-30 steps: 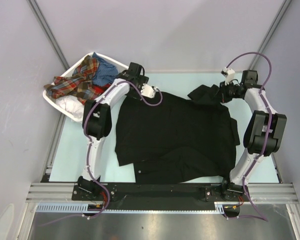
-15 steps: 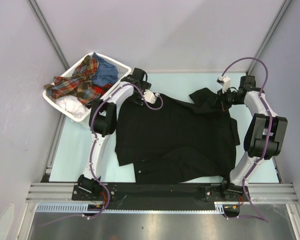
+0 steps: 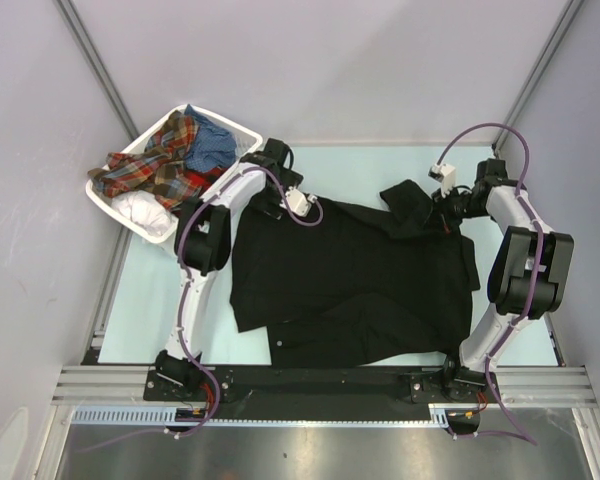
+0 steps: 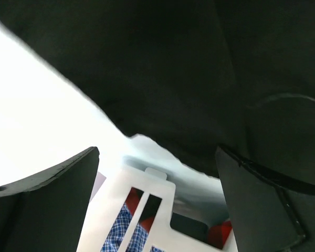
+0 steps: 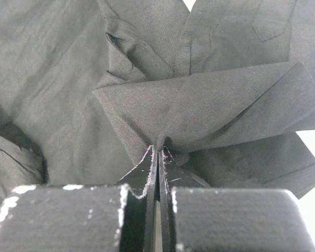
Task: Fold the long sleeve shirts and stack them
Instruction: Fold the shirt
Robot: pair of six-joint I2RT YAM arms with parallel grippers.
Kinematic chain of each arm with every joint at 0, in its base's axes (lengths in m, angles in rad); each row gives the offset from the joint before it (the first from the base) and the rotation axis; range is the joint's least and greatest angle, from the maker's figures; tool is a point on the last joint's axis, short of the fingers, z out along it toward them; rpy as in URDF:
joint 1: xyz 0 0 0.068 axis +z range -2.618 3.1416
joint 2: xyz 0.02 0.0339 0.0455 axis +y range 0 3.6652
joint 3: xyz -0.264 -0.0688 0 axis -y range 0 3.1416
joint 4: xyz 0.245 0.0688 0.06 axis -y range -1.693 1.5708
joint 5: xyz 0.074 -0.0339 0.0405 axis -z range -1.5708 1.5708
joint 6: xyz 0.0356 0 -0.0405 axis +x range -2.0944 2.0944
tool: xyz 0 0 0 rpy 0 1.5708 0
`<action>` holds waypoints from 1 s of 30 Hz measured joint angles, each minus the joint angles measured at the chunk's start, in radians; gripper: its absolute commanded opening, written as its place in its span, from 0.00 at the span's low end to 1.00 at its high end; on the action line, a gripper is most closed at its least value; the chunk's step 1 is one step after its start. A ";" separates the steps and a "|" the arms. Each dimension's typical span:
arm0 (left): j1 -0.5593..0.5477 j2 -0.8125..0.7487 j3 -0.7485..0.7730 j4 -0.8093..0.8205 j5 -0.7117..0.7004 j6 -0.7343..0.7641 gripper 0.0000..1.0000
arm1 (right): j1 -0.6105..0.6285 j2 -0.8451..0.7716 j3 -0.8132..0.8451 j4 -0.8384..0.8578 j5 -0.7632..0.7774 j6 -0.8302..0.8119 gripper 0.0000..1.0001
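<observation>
**Operator:** Where is the black shirt, and which arm has it?

**Describer:** Your black shirt lies spread over the middle of the pale table, between the two arms. Its far right corner is bunched into a raised fold. Your right gripper is at that fold. In the right wrist view its fingers are pressed together, and a flap of the dark cloth is pinched at their tips.

**Operator:** And my left side?

**Describer:** Your left gripper sits at the shirt's far left corner, just beside the white slatted basket. In the left wrist view its two fingers are spread wide apart with nothing between them. Black cloth fills the upper part of that view, and the basket's wall shows in the gap lower down (blue checked and red cloth show through the slats).

**Operator:** What else is in the basket?

**Describer:** A red-orange plaid shirt spills over its left rim. A blue shirt is toward the back, and a white one is at the front corner. All three are heaped and crumpled.
</observation>
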State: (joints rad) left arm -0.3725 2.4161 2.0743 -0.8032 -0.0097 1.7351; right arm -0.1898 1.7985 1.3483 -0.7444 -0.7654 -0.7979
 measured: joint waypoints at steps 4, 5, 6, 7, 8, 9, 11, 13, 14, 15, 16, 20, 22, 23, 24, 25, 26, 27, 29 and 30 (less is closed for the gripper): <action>-0.001 -0.027 0.000 -0.052 0.010 0.018 0.85 | 0.000 -0.002 -0.012 -0.008 0.007 -0.026 0.00; -0.001 -0.037 0.001 -0.066 0.013 0.021 0.82 | -0.001 -0.003 -0.015 -0.011 0.010 -0.034 0.00; -0.001 -0.050 0.001 -0.082 0.014 0.024 0.79 | -0.001 -0.004 -0.017 -0.013 0.010 -0.039 0.00; -0.001 -0.065 0.001 -0.099 0.015 0.028 0.74 | -0.002 -0.006 -0.019 -0.014 0.012 -0.044 0.00; -0.001 -0.079 0.001 -0.113 0.016 0.028 0.73 | -0.002 -0.008 -0.022 -0.017 0.014 -0.050 0.00; -0.001 -0.095 0.002 -0.132 0.017 0.029 0.72 | -0.003 -0.010 -0.024 -0.020 0.017 -0.056 0.00; -0.001 -0.133 0.003 -0.174 0.018 0.031 0.74 | -0.004 -0.011 -0.026 -0.029 0.021 -0.070 0.00; -0.001 -0.168 0.003 -0.205 0.018 0.030 0.80 | -0.005 -0.013 -0.028 -0.034 0.026 -0.081 0.00; -0.001 -0.182 0.003 -0.217 0.018 0.030 0.83 | -0.006 -0.013 -0.031 -0.035 0.028 -0.088 0.00; -0.001 -0.194 0.003 -0.230 0.020 0.029 0.85 | -0.006 -0.014 -0.032 -0.038 0.029 -0.095 0.00; -0.001 -0.202 0.004 -0.241 0.022 0.027 0.90 | -0.006 -0.014 -0.034 -0.040 0.033 -0.101 0.00; -0.003 -0.206 0.011 -0.269 0.031 0.023 0.97 | -0.003 -0.014 -0.040 -0.050 0.047 -0.125 0.00; -0.008 -0.199 0.019 -0.281 0.034 0.019 0.98 | 0.001 -0.014 -0.042 -0.053 0.051 -0.132 0.00; -0.011 -0.188 0.037 -0.285 0.038 0.019 0.99 | 0.003 -0.014 -0.042 -0.054 0.053 -0.135 0.00; -0.016 -0.174 0.059 -0.284 0.040 0.019 0.99 | 0.005 -0.014 -0.042 -0.054 0.053 -0.138 0.00; -0.021 -0.159 0.077 -0.282 0.040 0.020 0.98 | 0.006 -0.014 -0.042 -0.054 0.054 -0.139 0.00; -0.027 -0.140 0.101 -0.281 0.039 0.021 0.98 | 0.007 -0.014 -0.042 -0.055 0.055 -0.140 0.00; -0.034 -0.122 0.117 -0.273 0.038 0.024 0.98 | 0.009 -0.014 -0.042 -0.055 0.055 -0.140 0.00; -0.049 -0.085 0.134 -0.261 0.031 0.036 0.94 | 0.011 -0.014 -0.042 -0.055 0.058 -0.140 0.00; -0.055 -0.068 0.137 -0.255 0.027 0.043 0.92 | 0.012 -0.014 -0.042 -0.055 0.058 -0.140 0.00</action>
State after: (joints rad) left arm -0.4278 2.3486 2.2116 -1.0584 0.0174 1.7782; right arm -0.1780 1.7847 1.3064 -0.7994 -0.7071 -0.9379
